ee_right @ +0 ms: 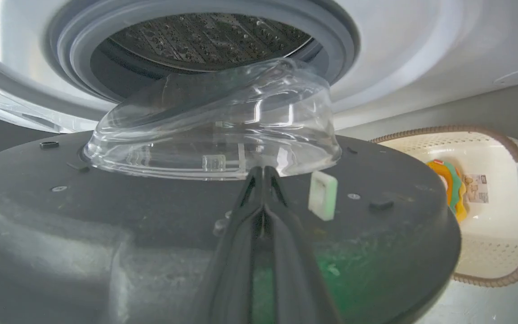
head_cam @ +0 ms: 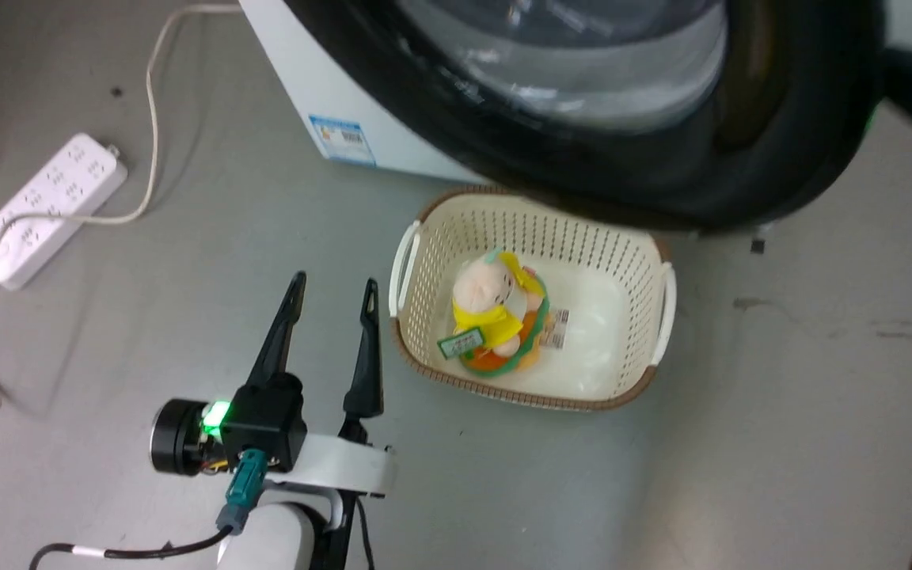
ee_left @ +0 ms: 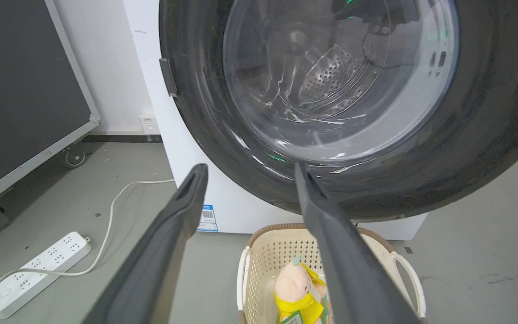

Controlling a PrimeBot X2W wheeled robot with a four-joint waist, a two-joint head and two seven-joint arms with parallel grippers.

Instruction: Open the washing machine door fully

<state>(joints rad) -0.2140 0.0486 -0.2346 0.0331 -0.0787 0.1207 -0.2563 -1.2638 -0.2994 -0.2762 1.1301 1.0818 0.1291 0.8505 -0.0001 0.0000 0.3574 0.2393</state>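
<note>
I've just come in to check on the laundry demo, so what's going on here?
A two-armed robot is opening the washing machine door. The door stands only partly open, with the drum mouth showing behind it. The right gripper, shut, has its fingertips on the door's inner face at the foot of the glass bowl, apparently pushing it outward. The left gripper hangs open and empty over the floor beside a basket holding a plush toy.

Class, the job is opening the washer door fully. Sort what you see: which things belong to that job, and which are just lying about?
Job in hand:
- door
- washing machine
- right gripper, shut, at the door's inner face

Lying about:
- basket
- toy inside it
- power strip
- left gripper, open, holding nothing
</note>
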